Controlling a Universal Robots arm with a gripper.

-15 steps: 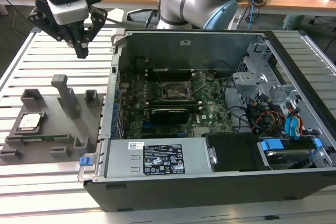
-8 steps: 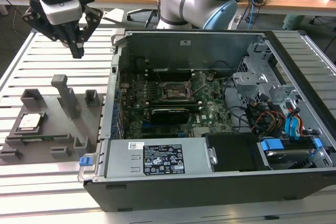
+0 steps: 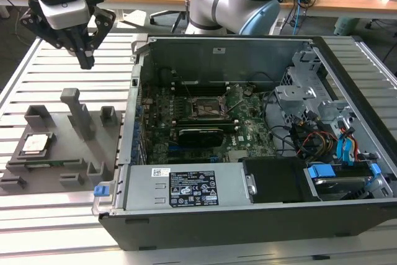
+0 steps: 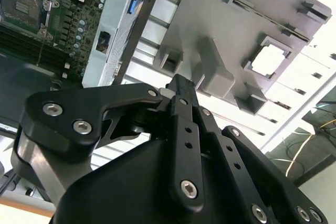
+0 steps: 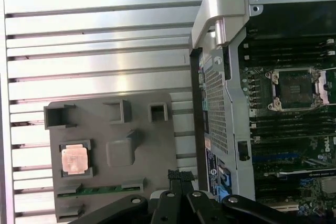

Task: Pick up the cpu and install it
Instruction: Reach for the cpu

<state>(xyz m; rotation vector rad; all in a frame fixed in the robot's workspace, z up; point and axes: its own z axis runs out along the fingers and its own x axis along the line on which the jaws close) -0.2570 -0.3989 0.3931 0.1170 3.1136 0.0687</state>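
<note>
The gripper (image 3: pixel 87 61), fingers pressed together and holding nothing, hangs high. To grasp cleanly, I judge, it should spread and centre squarely over the chip's edges. Below it, the grey tray (image 5: pixel 157 145) holds the cpu (image 5: pixel 74 159) in a square pocket. Farther off, the open computer case (image 3: pixel 217 54) shows an unfilled socket (image 5: pixel 294 88).

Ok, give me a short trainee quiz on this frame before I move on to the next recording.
1. True or false: the chip lies in the grey tray, outside the computer case.
2. In the exterior view, where is the gripper relative to the computer case? A) to the view's left of it B) to the view's right of it C) down inside it
3. In one word, what does the gripper hold?

Key: 1 true; 2 A; 3 nothing.
</note>
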